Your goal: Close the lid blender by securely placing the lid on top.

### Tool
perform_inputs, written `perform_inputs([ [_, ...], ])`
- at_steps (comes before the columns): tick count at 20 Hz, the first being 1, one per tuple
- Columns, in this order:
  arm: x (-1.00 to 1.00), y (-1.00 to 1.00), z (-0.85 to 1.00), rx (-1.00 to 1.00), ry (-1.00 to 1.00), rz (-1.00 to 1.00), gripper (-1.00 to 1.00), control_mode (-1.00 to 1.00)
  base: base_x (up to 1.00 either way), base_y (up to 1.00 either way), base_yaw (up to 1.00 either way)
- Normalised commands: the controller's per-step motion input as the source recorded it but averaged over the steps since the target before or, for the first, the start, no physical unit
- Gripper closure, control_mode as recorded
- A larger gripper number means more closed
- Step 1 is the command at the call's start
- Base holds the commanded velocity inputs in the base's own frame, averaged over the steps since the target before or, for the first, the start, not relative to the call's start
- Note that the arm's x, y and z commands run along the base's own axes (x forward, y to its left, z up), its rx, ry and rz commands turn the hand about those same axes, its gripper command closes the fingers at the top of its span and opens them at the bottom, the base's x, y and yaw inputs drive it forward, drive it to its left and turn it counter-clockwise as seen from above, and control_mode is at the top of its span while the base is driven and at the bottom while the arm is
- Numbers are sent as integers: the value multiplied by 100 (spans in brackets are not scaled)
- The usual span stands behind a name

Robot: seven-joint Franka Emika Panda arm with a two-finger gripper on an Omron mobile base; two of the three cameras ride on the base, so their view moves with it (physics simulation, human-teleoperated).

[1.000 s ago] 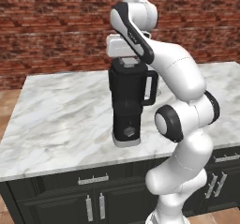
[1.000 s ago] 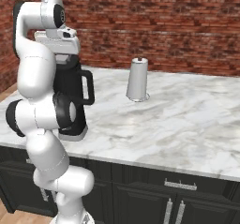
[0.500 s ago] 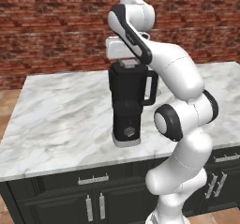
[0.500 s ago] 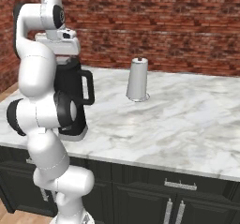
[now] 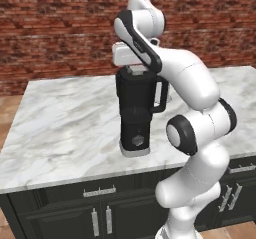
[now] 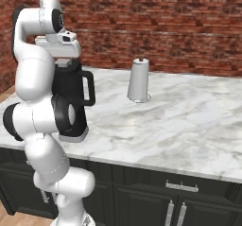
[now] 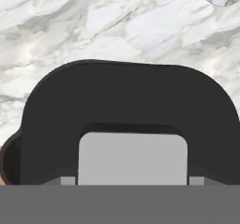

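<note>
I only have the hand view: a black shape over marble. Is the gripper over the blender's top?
Observer: Yes. In the left base view, the gripper sits right at the top of the upright blender.
Operator: Is the lid seated?
Observer: A dark cap, seemingly the lid, meets the jar's rim with no gap that I can see.
Operator: That grey thing in my corner?
Observer: A white cylinder, standing apart from the blender on the counter.

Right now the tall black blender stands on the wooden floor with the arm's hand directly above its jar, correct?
Not quite. The tall black blender stands on the white marble counter, not the floor, as the left base view shows. The hand is indeed directly above its jar.
</note>
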Motion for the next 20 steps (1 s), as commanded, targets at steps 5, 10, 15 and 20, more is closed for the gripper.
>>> perform_inputs([
  [5,0,0,-13,0,-9,0,-100,-100,0,0,0],
  [10,-7,0,0,0,-9,0,-100,-100,0,0,0],
  [15,-11,0,0,0,-9,0,-100,-100,0,0,0],
  [20,-29,0,7,0,-15,0,-100,-100,0,0,0],
])
